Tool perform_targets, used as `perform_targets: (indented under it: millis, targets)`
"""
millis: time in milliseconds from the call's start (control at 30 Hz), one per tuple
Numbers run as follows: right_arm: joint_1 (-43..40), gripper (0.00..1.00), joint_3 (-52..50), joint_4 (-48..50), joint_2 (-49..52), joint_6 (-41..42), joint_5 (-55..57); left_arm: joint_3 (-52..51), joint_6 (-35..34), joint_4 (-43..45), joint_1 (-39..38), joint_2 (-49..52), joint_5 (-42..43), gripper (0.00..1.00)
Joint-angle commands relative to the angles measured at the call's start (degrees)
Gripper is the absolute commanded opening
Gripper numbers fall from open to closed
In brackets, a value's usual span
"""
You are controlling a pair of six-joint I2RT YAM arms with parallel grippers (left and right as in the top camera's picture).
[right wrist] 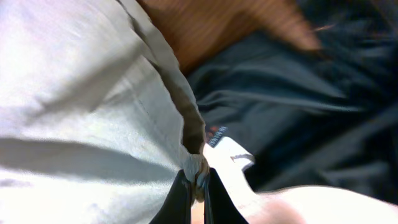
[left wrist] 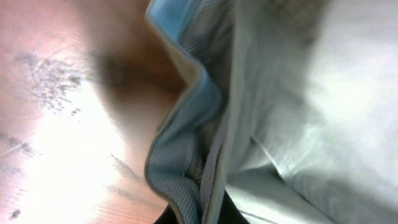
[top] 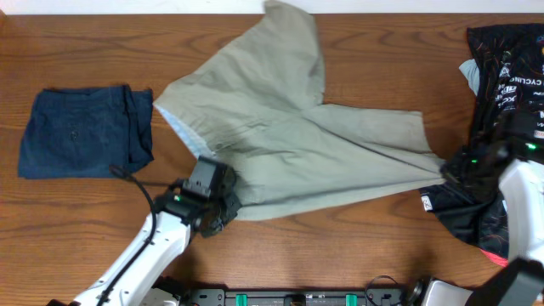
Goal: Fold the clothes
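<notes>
Shorts point(top: 297, 144): light khaki cotton, smooth with soft creases, spread across the middle of the table with the near edge held up, waistband to the left, two wide legs fanning toward the far edge and the right
Lining point(left wrist: 186, 124): pale blue-grey, finely ribbed, showing where the waistband edge curls in a wave
Left claw point(left wrist: 202, 214): dark fingers pressed together on the waistband at the near-left corner of the shorts
Right claw point(right wrist: 198, 196): black fingers pinching the bunched hem corner of the right-hand leg
Table point(top: 85, 221): brown wood with streaked grain
Navy shorts point(top: 81, 132): folded into a rough rectangle, close by on the left
Black jersey point(top: 510, 76): crumpled, slick fabric with white lettering, at the right edge, just beside the pinched hem
</notes>
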Motion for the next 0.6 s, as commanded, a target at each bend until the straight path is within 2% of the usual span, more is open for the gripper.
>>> perform_targets:
  millis: [0, 167, 367, 467, 567]
  targets:
    - [-4.2, 0.01, 4.1, -2.1, -4.2, -1.7, 3.7, 8.4, 8.4, -6.3, 0.0, -0.2, -1.5, 0.06]
    - [-8.0, 0.01, 8.5, -6.8, -10.0, -3.3, 3.6, 19.7, 13.1, -19.3, -1.8, -1.9, -1.5, 0.06]
    - [-8.2, 0.01, 12.8, -9.7, -15.0, -6.1, 3.6, 27.0, 13.0, -32.8, -2.2, -8.1, -1.5, 0.06]
    - [-7.8, 0.01, 15.6, -9.8, -15.6, -8.7, 1.7, 28.5, 12.6, -36.2, -2.2, -13.5, -2.3, 0.06]
    - [-6.8, 0.01, 17.9, -8.1, -15.5, -10.3, -1.2, 28.9, 9.6, -36.7, -2.1, -19.2, -6.9, 0.06]
